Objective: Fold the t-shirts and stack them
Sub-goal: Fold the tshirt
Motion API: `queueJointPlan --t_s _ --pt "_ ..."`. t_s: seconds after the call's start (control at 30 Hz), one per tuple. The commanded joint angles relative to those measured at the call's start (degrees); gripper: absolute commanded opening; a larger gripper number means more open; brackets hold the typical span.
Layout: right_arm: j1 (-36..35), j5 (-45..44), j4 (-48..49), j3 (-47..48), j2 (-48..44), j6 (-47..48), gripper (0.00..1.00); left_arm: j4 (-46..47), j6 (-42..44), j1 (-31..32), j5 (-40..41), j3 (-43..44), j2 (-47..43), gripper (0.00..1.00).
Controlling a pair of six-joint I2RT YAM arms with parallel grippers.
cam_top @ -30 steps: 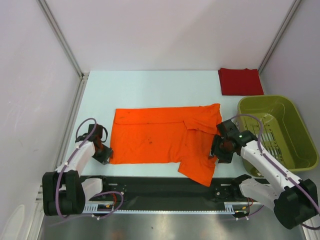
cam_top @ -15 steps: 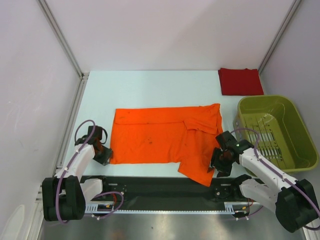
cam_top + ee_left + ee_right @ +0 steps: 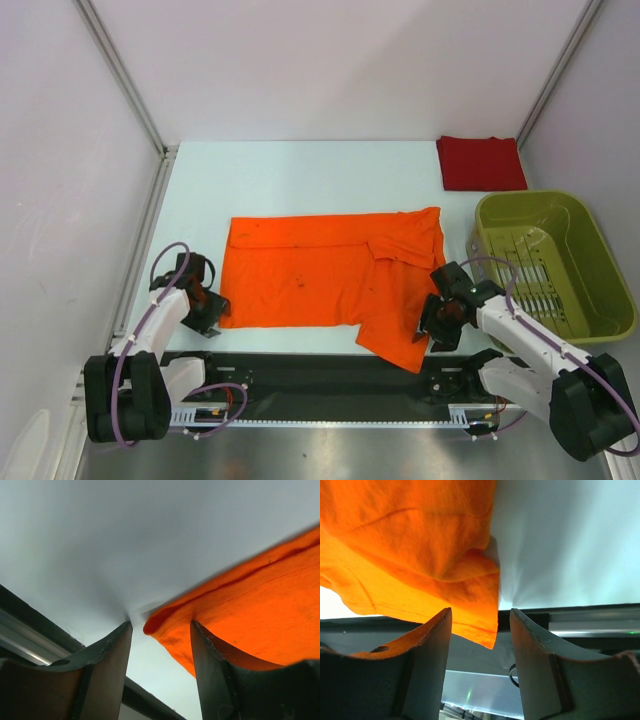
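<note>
Top: orange shirt [image 3: 320, 270] spread flat at centre of table [image 3: 300, 180]; its corner droops off the near edge at 5 o'clock. Red shirt [image 3: 480, 163] folded at 1 o'clock, likely stack base.
Left wrist: left pincer [image 3: 160, 630] wide, shirt corner between jaws, ungripped.
Right wrist: right pincer [image 3: 480, 617] wide, straddling hem, positioned to pinch.

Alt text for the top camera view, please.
An orange t-shirt lies spread on a white table, the left arm and right arm at its near corners. A folded dark red t-shirt sits far right, behind an olive basket.

Spread t-shirt [image 3: 310, 280] left of basket [image 3: 600, 262]
</note>
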State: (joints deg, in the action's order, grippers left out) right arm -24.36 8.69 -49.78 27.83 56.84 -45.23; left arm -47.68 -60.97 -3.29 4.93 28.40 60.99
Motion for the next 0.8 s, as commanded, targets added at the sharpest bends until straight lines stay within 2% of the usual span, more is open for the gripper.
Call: queueJointPlan --t_s 0.0,0.1,0.2,0.33,0.43,0.57,0.73,0.77 --pt "0.7 0.5 1.8 0.2 1.1 0.1 0.55 -4.2 -1.2 -0.4 -1.1 -2.7 0.1 0.56" --pt "1.0 0.4 2.1 0.4 1.7 0.5 0.55 -3.5 -1.0 -0.7 1.0 -2.2 0.9 0.52" --pt "1.0 0.5 1.9 0.1 1.6 0.6 0.55 -2.7 -0.6 -1.0 2.0 -1.6 2.3 0.45" --pt "1.2 0.4 1.4 -0.1 0.7 1.1 0.56 -1.1 0.1 -1.4 2.9 -1.5 2.6 0.31" --pt "1.7 0.4 2.0 -0.5 0.8 1.2 0.56 -0.6 0.6 -1.4 3.2 -1.5 2.1 0.12" --pt "2.3 -0.9 5.0 -1.4 2.6 1.2 0.53 -0.6 0.8 -1.4 3.4 -1.8 2.2 0.01" --pt "1.7 0.6 6.8 -2.1 3.5 0.0 0.26 0.0 1.4 -1.5 3.8 -0.9 2.6 0.00" --pt "1.5 0.8 6.5 -2.3 2.3 -0.5 0.13 0.0 1.6 -1.5 3.9 -0.7 2.6 0.00"
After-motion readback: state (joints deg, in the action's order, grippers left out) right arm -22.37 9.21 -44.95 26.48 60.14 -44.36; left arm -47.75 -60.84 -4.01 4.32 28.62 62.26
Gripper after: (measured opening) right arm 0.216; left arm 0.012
